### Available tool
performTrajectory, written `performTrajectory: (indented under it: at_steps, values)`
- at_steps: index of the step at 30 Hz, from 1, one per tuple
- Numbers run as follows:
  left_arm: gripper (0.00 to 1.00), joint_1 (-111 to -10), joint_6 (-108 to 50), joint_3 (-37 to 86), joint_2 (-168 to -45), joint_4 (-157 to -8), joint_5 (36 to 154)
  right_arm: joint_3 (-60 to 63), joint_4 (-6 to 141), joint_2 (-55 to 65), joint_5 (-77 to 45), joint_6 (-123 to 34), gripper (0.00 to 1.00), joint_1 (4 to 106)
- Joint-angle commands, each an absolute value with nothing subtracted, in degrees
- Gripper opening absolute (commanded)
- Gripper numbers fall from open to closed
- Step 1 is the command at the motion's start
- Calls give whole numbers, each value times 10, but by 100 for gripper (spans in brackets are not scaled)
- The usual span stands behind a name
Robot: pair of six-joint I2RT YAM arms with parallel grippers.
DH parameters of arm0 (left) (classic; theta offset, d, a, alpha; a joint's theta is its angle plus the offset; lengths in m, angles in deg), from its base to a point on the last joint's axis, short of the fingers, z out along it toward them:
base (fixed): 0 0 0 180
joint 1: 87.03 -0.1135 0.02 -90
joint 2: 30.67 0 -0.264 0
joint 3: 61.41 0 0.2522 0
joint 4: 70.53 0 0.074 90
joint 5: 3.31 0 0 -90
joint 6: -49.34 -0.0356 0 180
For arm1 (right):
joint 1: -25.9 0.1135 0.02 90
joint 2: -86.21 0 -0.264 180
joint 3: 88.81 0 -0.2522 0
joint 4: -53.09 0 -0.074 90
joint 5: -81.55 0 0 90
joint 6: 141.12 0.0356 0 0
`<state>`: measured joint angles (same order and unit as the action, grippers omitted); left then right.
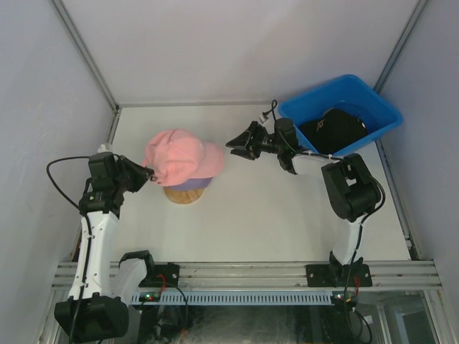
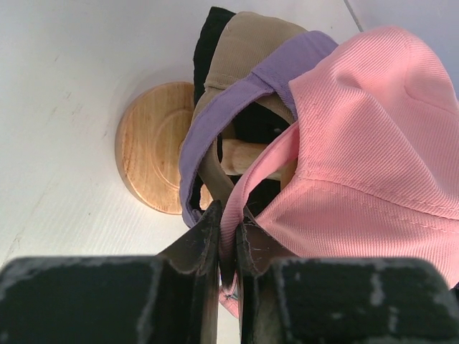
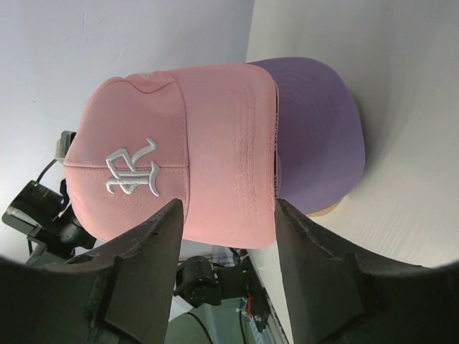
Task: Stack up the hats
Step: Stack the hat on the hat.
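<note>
Stand: the stand [image 1: 184, 195] is on the surface [image 1: 272, 215], left of centre, between the two arms.
Stack: four caps sit nested on the stand. The top cap [image 1: 179, 154] lies over the second cap [image 2: 287, 64], then the third cap [image 2: 244, 50], then the innermost cap [image 2: 211, 36].
Brims: the top cap's brim points right and lies on the second cap's brim.
Bin: the bin [image 1: 380, 107] is at the far right corner of the surface.
Loose cap: the fifth cap [image 1: 333, 129] lies inside the bin.
Left side: the left end effector [image 1: 149, 174] is just left of the stack, pinching the top cap's lower rear edge.
Right side: the right end effector [image 1: 233, 143] is between stack and bin, near the brims but apart from them.
</note>
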<state>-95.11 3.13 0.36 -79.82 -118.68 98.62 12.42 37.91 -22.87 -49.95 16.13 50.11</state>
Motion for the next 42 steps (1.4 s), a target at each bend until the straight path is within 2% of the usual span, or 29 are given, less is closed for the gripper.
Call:
performTrajectory:
  at_steps: [1,14,19,25,32,42]
  values:
    - [15,-961,13,12,-801,-1165,1000,112,311,-248,-519,192,54,516]
    - [15,-969,16,19,-817,-1149,1016,95,232,-304,-538,255,52,533]
    - [15,-970,23,17,-819,-1139,1024,94,190,-318,-546,289,42,535]
    - [14,-971,35,17,-820,-1125,1031,95,142,-330,-553,328,21,537]
    - [12,-972,44,22,-810,-1117,1025,102,121,-326,-553,343,8,536]
    - [8,-973,84,29,-767,-1093,998,122,102,-305,-553,353,3,524]
